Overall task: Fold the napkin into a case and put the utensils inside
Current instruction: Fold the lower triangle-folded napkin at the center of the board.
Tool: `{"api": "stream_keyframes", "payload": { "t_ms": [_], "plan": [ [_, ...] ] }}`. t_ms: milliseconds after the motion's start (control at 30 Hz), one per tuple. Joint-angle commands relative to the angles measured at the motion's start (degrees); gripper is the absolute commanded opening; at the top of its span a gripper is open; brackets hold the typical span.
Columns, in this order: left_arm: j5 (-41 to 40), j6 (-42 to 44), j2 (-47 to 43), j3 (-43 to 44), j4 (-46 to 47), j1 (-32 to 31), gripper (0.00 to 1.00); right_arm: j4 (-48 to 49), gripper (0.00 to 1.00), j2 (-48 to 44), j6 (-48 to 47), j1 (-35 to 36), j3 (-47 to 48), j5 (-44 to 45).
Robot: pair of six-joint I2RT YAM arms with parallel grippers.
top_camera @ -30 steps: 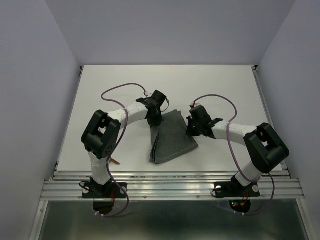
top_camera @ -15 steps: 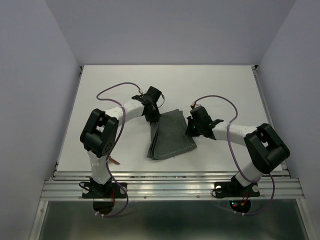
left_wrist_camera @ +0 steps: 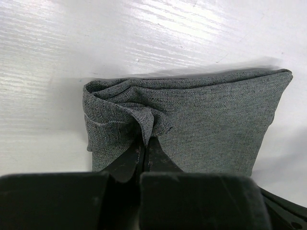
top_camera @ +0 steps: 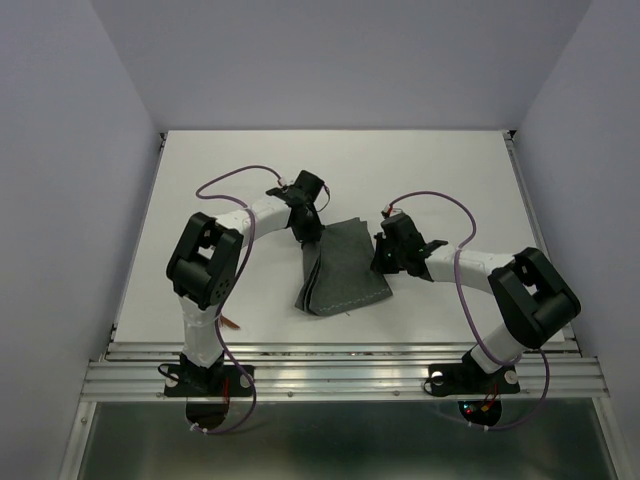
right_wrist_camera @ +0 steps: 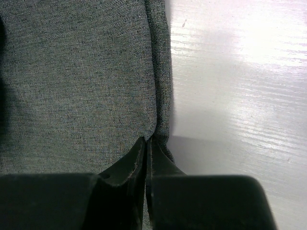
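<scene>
The grey-green napkin lies folded into a layered rectangle at the middle of the table. My left gripper is shut on its far-left corner; in the left wrist view the cloth bunches into a peak where my left gripper pinches it. My right gripper is shut on the napkin's right edge, and in the right wrist view the hem runs straight up from my right gripper. An orange-brown utensil lies partly hidden by my left arm, near the front edge.
The white table is walled in by pale panels on the left, back and right. Purple cables loop over both arms. A metal rail runs along the near edge.
The left gripper has shifted the napkin slightly left and toward the back. The left arm's elbow has swung a little. Both grips have held.
</scene>
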Motion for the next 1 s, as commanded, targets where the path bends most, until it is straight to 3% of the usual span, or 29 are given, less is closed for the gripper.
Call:
{"api": "stream_keyframes", "payload": {
  "t_ms": [0, 967],
  "plan": [
    [0.1, -1.2, 0.4, 3.1, 0.9, 0.5, 0.0, -4.0, 0.01, 1.0, -0.2, 0.0, -2.5, -1.0],
    [2.4, -4.1, 1.4, 5.4, 1.5, 1.4, 0.0, -3.4, 0.01, 2.6, 0.4, 0.0, -3.5, -2.9]
  ]
}}
